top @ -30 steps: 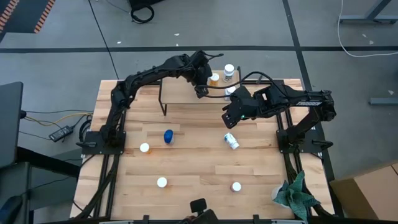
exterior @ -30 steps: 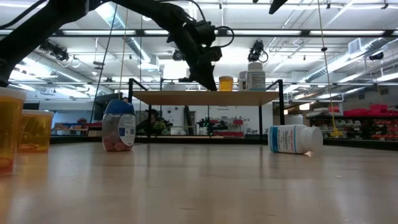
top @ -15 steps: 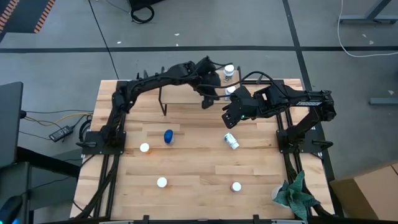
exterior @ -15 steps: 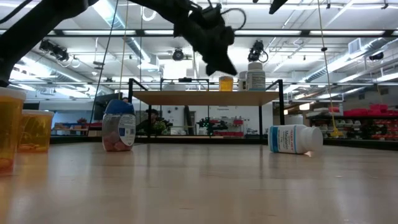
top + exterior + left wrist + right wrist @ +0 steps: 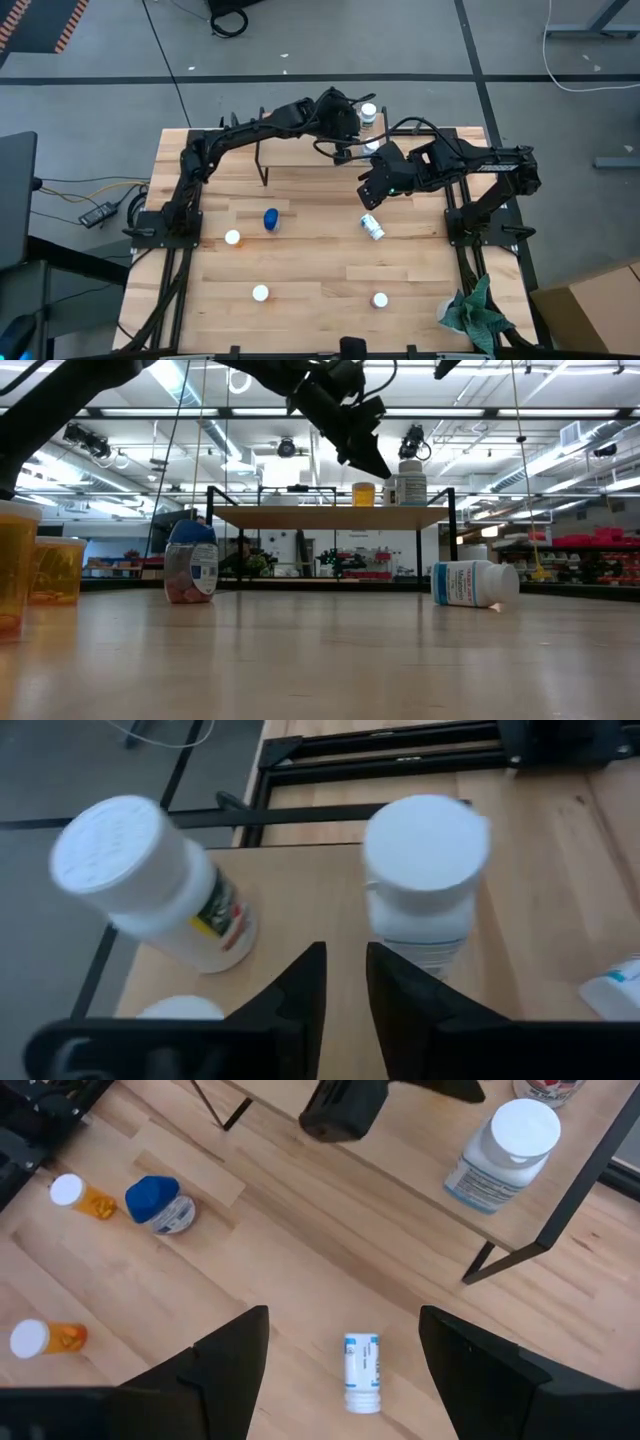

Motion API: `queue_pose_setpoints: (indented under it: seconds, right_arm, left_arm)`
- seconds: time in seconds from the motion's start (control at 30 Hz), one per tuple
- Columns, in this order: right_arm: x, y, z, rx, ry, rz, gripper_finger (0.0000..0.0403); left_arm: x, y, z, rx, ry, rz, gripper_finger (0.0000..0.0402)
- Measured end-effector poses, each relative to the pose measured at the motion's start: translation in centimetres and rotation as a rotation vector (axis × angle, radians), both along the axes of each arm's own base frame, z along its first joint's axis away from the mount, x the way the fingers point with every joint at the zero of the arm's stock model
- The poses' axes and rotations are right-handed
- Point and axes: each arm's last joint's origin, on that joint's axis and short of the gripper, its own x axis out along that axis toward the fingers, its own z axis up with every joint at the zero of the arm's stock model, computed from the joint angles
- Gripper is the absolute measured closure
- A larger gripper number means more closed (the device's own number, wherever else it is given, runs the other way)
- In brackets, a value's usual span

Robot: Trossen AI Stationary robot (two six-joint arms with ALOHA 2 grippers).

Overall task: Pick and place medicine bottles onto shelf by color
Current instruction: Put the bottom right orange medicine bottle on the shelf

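Observation:
The shelf point(image 5: 300, 155) stands at the table's far side. On its right end stand two white bottles point(image 5: 150, 880) point(image 5: 425, 880) and an orange bottle point(image 5: 363, 494). My left gripper point(image 5: 345, 970) hovers above these bottles, slightly open and empty. My right gripper point(image 5: 345, 1335) is open and empty, above a white bottle point(image 5: 362, 1372) that lies on its side on the table. A blue-topped bottle point(image 5: 271, 219) and three white-capped orange bottles point(image 5: 232, 238) point(image 5: 260, 293) point(image 5: 380, 299) stand on the table.
A green cloth point(image 5: 475, 310) lies at the table's near right corner. The left part of the shelf board point(image 5: 285, 150) is bare. The arms' black base frames point(image 5: 165, 225) point(image 5: 485, 225) stand at the table's left and right edges.
My left gripper has risen from beside the orange bottle on the shelf. It has moved toward the table's right edge, over the bottles on the shelf's right end, and has tipped. In the high view it now covers the orange bottle. The bottles have not moved.

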Motion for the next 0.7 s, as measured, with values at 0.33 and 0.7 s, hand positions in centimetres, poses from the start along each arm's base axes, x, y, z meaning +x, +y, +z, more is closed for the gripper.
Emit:
queue_pose_setpoints:
  seconds: [0.33, 0.7]
  right_arm:
    - [0.0, 0.0, 0.0, 0.001, 0.0, -0.001, 0.0137]
    - [0.0, 0.0, 0.0, 0.008, -0.008, -0.016, 0.0137]
  left_arm:
    - [-0.7, 2.1, -0.8, -0.002, 0.022, 0.053, 0.0303]
    - [-0.8, 2.5, -1.7, 0.003, 0.08, 0.09, 0.0302]
